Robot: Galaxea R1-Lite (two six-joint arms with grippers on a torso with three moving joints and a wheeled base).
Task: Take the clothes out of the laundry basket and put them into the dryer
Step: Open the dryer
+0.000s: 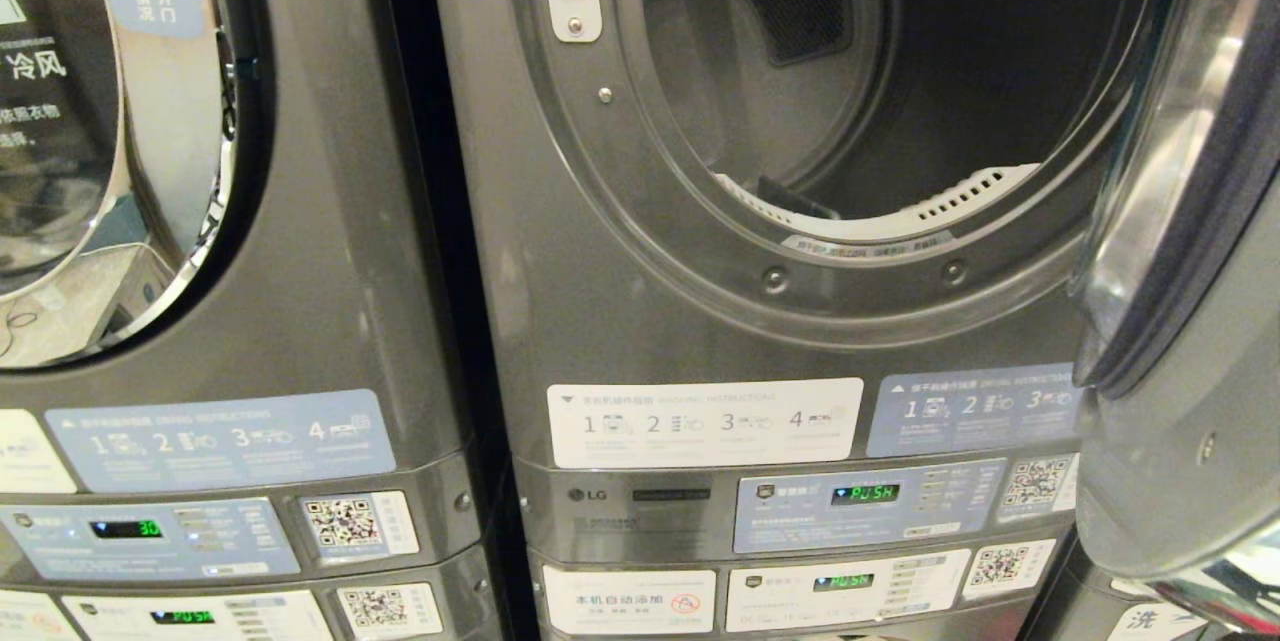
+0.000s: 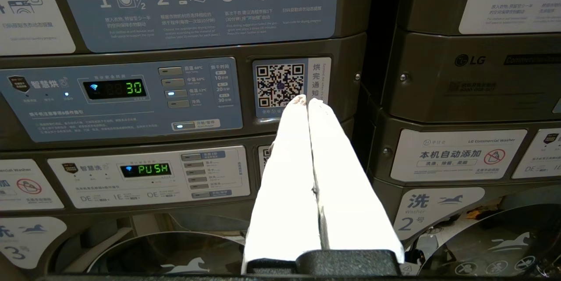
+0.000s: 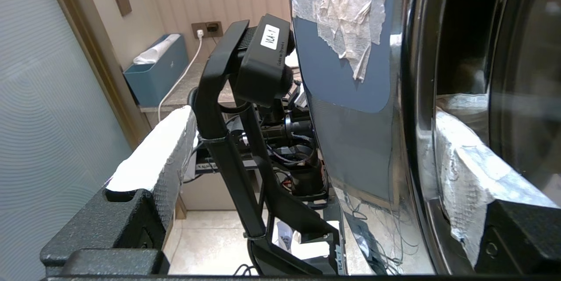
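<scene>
Cut-off machines, unreadable labels

The dark grey dryer (image 1: 560, 341) with its round opening is running past the head view's top edge, its swung-open chrome-rimmed glass door (image 1: 1190, 251) leaving by the right edge. The drum's depth is fading into darkness. The instruction sticker's small print (image 1: 705, 421) is staying too tiny to read. The neighbouring dark grey machine (image 1: 300, 251) is being cropped at the left.

The left tool (image 2: 305, 99) has its white fingers (image 2: 289, 162) pressed together, tips touching, holding nothing. The right tool (image 3: 307, 149) stands spread wide, one white-padded finger (image 3: 153, 158) far from the other, empty. Neither arm shows in the head view.
</scene>
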